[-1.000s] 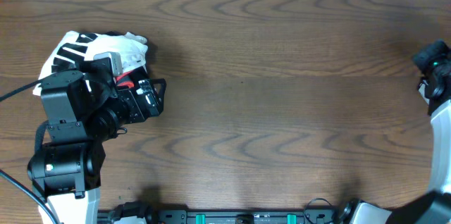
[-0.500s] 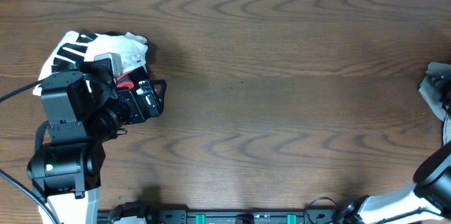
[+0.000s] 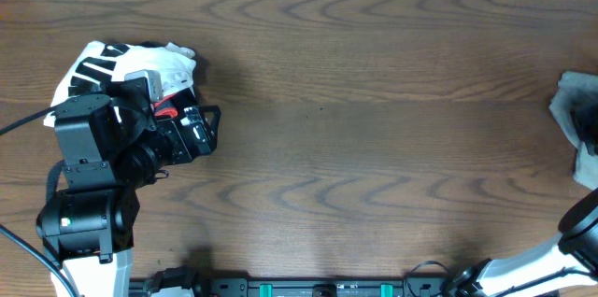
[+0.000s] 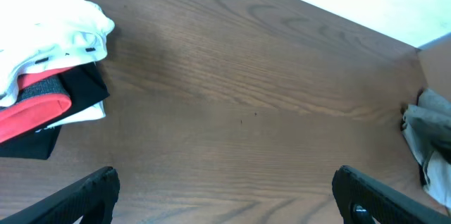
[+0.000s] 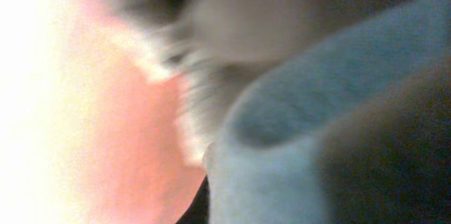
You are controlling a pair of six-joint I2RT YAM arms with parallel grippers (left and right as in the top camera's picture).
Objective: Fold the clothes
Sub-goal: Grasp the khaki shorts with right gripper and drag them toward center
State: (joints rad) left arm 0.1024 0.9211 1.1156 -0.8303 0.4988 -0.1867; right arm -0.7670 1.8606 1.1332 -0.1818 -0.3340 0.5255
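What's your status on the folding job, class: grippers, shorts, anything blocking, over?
Left gripper open, beside the white bundle. Right gripper shut, apparently on the shorts, bunched at the table's right edge. Nothing blocking.

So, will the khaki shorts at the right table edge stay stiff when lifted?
Probably not: the shorts look crumpled in soft folds, so they should sag. They seem to be thin cloth, likely light. Pushed, they would likely bunch, not slide.

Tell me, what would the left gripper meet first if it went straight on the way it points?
Probably the bare table: the left gripper aims slightly down across the wood. The shorts and the white bundle lie off to either side of that line; depth is unclear.
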